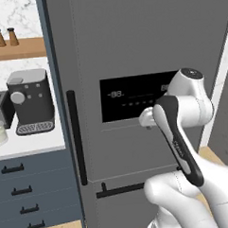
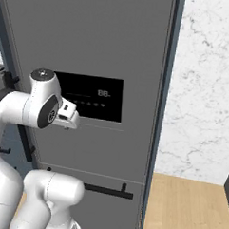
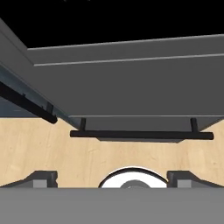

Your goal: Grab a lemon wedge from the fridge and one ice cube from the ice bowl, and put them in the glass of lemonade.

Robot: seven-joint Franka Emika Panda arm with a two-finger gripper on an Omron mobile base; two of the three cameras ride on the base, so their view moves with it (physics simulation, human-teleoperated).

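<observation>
Fridge (image 1: pixel 131 48) doors are seen shut, so the lemon wedge, if inside, is hidden and cannot be placed. The arm is held folded in front of the door at the height of the black display panel (image 1: pixel 134 98), and the gripper (image 3: pixel 112 177) is pointed down the fridge front toward the wooden floor (image 3: pixel 43 148); its jaws are spread wide and nothing is gripped between them. The long vertical handle (image 1: pixel 77 137) is set at the door's left edge, beside the blue drawers (image 1: pixel 25 191), and the horizontal drawer handle (image 3: pixel 140 134) is found lower down. A coffee machine (image 1: pixel 32 101) is placed on the counter to the left. Open room is left over the floor on the right, beside the marble wall (image 2: pixel 203 83); a swing toward the vertical handle is judged to be needed next.
</observation>
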